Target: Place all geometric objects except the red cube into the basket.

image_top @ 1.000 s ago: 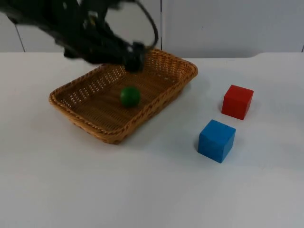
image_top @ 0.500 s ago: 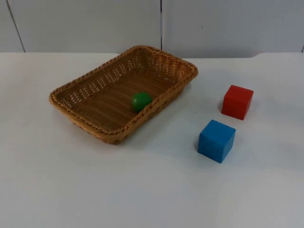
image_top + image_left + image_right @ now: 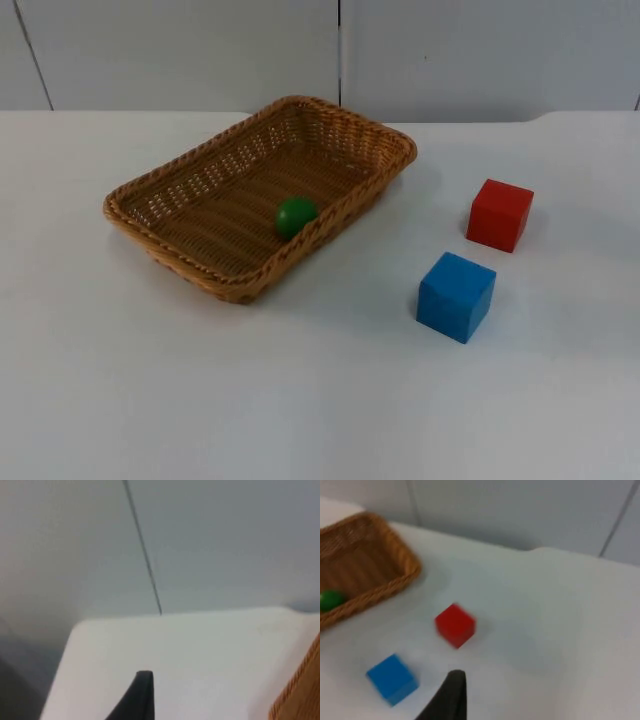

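a green ball (image 3: 296,216) lay inside the wicker basket (image 3: 190,254) at centre left; blue cube (image 3: 456,296) and red cube (image 3: 499,214) sat right on the worktop (image 3: 300,400); hand states could not be told

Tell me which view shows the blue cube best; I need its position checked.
The top view: the blue cube sits whole on the table, apart from the red cube. The right wrist view shows it blurred; the left wrist view looks elsewhere.

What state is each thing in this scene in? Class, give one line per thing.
green ball: inside the basket, against its near right wall.
basket: upright on the table, holding just the ball.
blue cube: on the table, outside the basket.
red cube: on the table, behind the blue cube, apart from it.
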Controlling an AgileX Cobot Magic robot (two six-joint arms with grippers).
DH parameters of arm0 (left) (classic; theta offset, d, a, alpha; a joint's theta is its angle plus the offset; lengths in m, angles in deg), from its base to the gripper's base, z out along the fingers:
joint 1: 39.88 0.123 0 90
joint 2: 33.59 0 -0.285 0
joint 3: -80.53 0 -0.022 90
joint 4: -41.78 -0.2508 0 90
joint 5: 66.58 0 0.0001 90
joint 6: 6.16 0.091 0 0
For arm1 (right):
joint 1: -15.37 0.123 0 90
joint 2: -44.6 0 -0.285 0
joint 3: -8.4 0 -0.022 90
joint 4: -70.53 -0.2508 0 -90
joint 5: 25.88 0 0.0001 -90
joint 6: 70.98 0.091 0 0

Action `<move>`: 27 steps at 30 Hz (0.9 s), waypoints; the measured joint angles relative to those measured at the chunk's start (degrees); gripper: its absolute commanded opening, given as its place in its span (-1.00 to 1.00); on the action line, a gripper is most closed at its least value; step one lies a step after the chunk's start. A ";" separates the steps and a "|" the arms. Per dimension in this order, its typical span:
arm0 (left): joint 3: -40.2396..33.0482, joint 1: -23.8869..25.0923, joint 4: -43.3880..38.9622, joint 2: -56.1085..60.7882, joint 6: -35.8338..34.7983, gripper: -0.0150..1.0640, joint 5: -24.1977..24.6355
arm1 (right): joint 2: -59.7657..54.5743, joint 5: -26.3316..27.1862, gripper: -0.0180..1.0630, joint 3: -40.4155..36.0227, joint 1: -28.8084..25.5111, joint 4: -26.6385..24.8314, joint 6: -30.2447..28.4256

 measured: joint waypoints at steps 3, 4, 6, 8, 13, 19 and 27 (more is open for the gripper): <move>-6.70 2.63 4.00 2.08 -0.21 0.96 -0.25 | -4.68 1.00 0.96 0.00 7.62 -0.11 0.00; -6.70 2.63 4.00 2.08 -0.21 0.96 -0.25 | -4.68 1.00 0.96 0.00 7.62 -0.11 0.00; -8.61 3.28 6.57 2.47 0.20 0.96 -0.25 | -8.96 4.10 0.96 0.00 12.01 -0.11 -0.32; -8.92 3.26 7.67 2.47 0.72 0.96 -0.25 | -12.14 5.99 0.96 0.05 14.06 -0.11 -1.05; -9.18 3.26 9.32 2.47 1.92 0.96 -1.31 | -25.09 13.83 0.96 0.14 16.16 -2.95 -8.78; -9.18 3.26 9.62 2.47 2.01 0.96 -2.23 | -37.88 21.74 0.95 0.59 16.16 -6.76 -17.83; -9.18 3.26 9.71 2.47 2.17 0.96 -2.64 | -51.14 22.10 0.95 8.58 16.16 -8.54 -21.49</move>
